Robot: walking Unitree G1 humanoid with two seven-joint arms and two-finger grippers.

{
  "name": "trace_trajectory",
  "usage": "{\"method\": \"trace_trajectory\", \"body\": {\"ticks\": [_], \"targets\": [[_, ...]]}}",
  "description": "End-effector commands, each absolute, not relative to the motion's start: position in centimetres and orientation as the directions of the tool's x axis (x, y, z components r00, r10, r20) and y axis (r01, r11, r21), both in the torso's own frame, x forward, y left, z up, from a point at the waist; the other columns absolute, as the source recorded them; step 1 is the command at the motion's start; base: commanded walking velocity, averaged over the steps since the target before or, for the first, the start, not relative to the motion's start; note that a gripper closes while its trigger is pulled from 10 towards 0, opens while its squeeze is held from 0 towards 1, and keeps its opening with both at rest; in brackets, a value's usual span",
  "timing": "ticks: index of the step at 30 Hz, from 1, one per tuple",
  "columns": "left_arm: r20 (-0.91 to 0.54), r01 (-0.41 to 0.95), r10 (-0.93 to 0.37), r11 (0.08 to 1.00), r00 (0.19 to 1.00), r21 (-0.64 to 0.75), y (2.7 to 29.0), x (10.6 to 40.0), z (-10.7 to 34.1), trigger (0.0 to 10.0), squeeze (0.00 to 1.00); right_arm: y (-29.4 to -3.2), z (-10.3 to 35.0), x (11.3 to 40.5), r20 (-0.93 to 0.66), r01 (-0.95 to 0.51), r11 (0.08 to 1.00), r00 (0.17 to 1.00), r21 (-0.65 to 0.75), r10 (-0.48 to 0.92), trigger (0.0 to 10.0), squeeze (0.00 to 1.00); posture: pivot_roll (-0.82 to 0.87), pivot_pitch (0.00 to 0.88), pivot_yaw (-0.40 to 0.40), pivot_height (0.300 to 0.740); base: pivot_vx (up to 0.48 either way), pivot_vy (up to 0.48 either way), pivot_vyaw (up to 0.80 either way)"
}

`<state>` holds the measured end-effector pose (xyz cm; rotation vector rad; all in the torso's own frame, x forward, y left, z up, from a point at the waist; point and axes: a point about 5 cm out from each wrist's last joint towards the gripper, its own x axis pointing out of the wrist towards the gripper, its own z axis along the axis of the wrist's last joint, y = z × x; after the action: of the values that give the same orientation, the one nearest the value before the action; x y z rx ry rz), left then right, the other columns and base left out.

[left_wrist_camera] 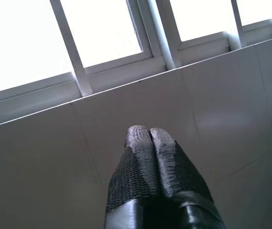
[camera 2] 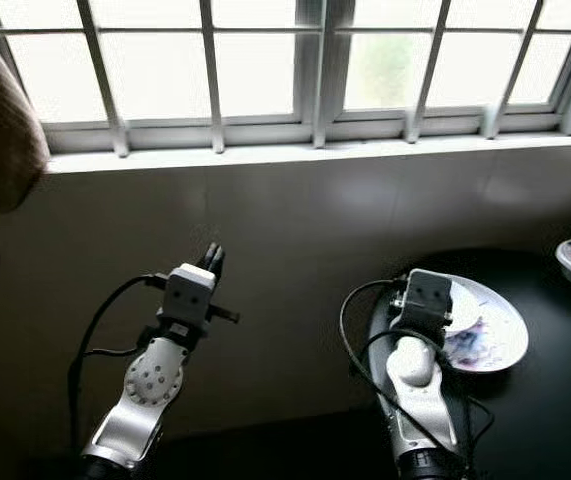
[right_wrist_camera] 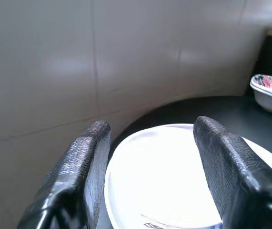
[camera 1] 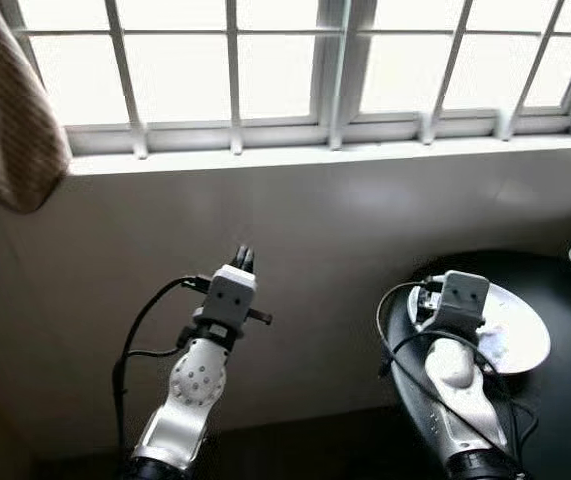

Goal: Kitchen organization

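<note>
wall close ahead (tiled), plate under right hand

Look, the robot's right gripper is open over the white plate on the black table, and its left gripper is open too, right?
Not quite. The left gripper is shut: the left wrist view shows its fingers pressed together, holding nothing. The right gripper is indeed open over the white plate on the black table.
</note>
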<state>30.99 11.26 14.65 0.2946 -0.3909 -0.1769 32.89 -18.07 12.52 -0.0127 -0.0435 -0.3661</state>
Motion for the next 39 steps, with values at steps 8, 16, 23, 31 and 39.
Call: {"method": "trace_trajectory", "body": {"ticks": [8,16,23,31,39], "targets": [[0.345,0.122,-0.229,0.944,0.91,0.306,11.2,31.0,14.6,10.0,0.0,-17.6,13.0,33.0,0.073,0.333,0.942,0.941,-0.041,-0.33,10.0,0.0,0.02,0.0,-0.001,0.74,0.0,0.0,-0.3],[0.342,0.12,-0.227,0.945,0.912,0.305,11.2,31.0,14.5,10.0,0.0,-18.2,12.5,33.3,0.022,0.355,0.935,0.935,-0.002,-0.354,10.0,0.0,0.02,0.0,-0.006,0.74,0.0,0.0,-0.3],[0.339,0.12,-0.226,0.945,0.913,0.305,11.1,31.0,14.4,10.0,0.0,-19.4,12.1,33.8,-0.033,0.371,0.928,0.928,0.026,-0.37,10.0,0.0,0.02,0.0,-0.008,0.74,0.0,0.0,-0.8],[0.337,0.118,-0.224,0.944,0.914,0.307,11.1,31.0,14.3,10.0,0.0,-20.1,11.7,35.0,-0.124,0.301,0.95,0.949,0.082,-0.29,10.0,0.0,0.02,0.0,-0.008,0.74,0.0,0.0,-0.3],[0.336,0.115,-0.222,0.944,0.915,0.311,11.2,31.0,14.3,10.0,0.0,-19.5,11.6,35.9,-0.156,0.221,0.965,0.967,0.138,-0.199,10.0,0.0,0.02,0.0,-0.009,0.74,0.0,0.0,0.0]]}}
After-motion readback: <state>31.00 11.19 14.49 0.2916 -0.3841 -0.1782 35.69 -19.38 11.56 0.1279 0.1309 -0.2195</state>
